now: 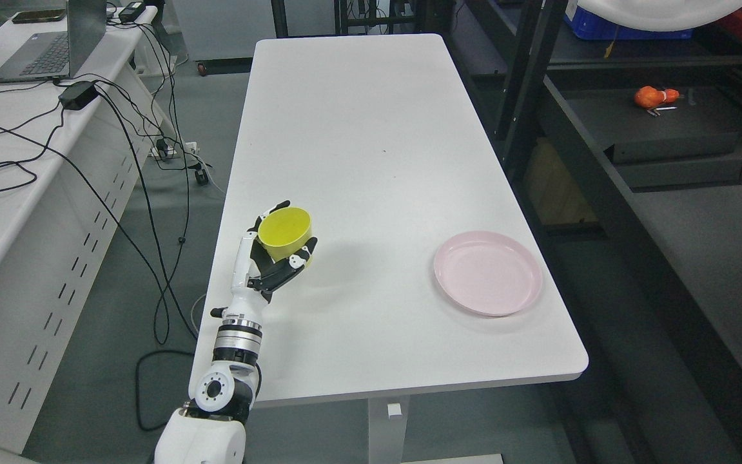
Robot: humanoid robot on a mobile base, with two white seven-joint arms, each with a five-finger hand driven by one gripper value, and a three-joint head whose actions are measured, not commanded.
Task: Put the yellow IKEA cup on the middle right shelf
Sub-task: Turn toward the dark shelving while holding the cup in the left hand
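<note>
Left hand (274, 258), entering from the lower left on a white and silver arm, with its dark fingers (293, 263) curled around the yellow cup (285, 231); the cup is upright, its open mouth facing up, gripped from the near side and from below. The cup's base does not touch the surface. The cup sits over the left part of the white table (358, 142), near its front half. To the right, well apart from the cup, a pink plate (488, 272) lies flat near the table's front right corner. Beyond the table's right edge stands a dark shelving unit (603, 180) with black uprights; on one of its upper levels lies an orange object (651, 96) beside a small metal item too small to identify. To the left of the table, a second white desk (16, 212) carries an open laptop (48, 45), a black power adapter (77, 95) and several black cables (145, 193) trailing down to the grey floor.
</note>
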